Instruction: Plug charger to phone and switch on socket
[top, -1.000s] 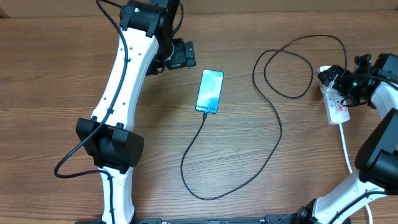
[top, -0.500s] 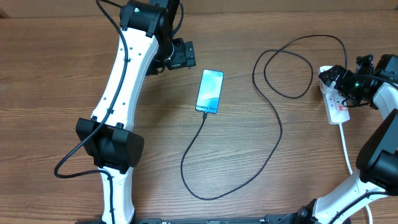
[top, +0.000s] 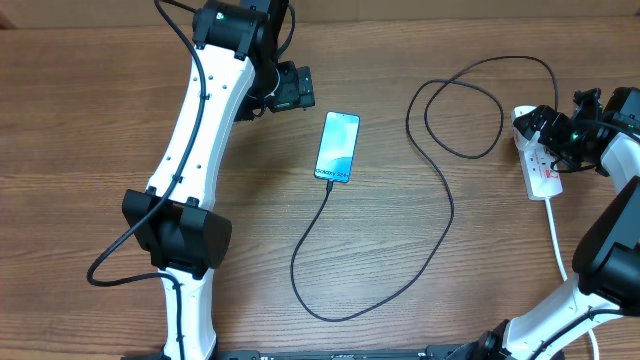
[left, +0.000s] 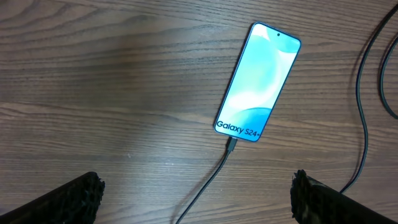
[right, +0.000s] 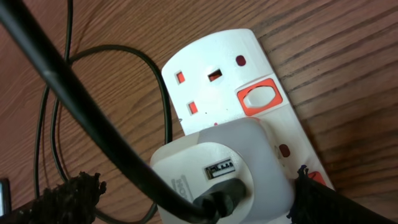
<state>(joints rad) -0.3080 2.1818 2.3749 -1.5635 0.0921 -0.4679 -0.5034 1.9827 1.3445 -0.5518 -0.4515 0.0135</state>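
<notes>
The phone (top: 338, 146) lies face up on the wooden table, also in the left wrist view (left: 259, 81), "Galaxy" text at its near end. The black charger cable (top: 440, 230) has its connector tip at the phone's port (left: 231, 145) and loops right to the socket. The white socket (top: 541, 160) lies at the right edge. In the right wrist view a white adapter (right: 224, 169) sits in the socket (right: 214, 74) with the cable's black plug in it. My right gripper (right: 193, 205) is open, fingers either side of the adapter. My left gripper (left: 193, 199) is open above the table, near the phone.
The socket's thick white cord (top: 556, 235) runs down toward the front right. A red-framed rocker switch (right: 261, 97) sits beside the free outlet. The left arm's white links (top: 190, 150) cross the table's left side.
The right gripper has shifted slightly right over the socket. The left arm, phone and cable have not moved.
</notes>
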